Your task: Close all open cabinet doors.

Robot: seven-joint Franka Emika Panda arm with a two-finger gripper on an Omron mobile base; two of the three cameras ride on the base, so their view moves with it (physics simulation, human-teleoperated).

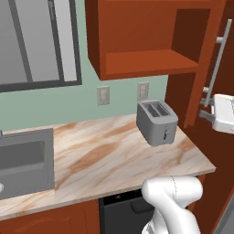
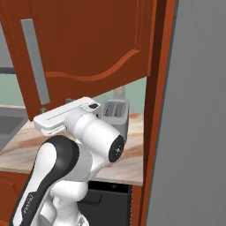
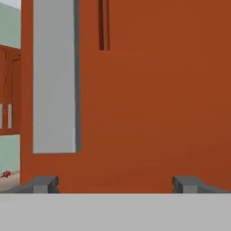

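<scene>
So, left base view first: the wall cabinet (image 1: 151, 41) stands open with its shelf bare, and its cabinet door (image 1: 218, 50) is swung out toward the robot at the right edge, grey handle (image 1: 218, 59) running down it. The white hand sits right beside that handle, I'd guess lined up there to shove the door shut. Below is a marbled worktop (image 1: 100, 160) with a grey toaster (image 1: 156, 122) near the back, a sink (image 1: 25, 160) at the left, two wall outlets (image 1: 103, 95) on pale green wall, and a window (image 1: 36, 41) up left.

Right base view: the open door (image 2: 88, 48) hangs across the top, curved raised panel facing us, handle (image 2: 35, 62) on its left side. The arm's hand is in front of its outer face, near the lower edge. The toaster (image 2: 115, 115) peeks out behind the arm, and a big grey slab (image 2: 194, 110) runs down the right, maybe a fridge side.

Hand view: the pincer (image 3: 115, 184) points straight at the door (image 3: 149, 99), very close, fingertips (image 3: 43, 184) spread wide with nothing between them, so released. The handle (image 3: 54, 76) is off to the left of it. Looks like a flat push on the wood, not a grab.
</scene>
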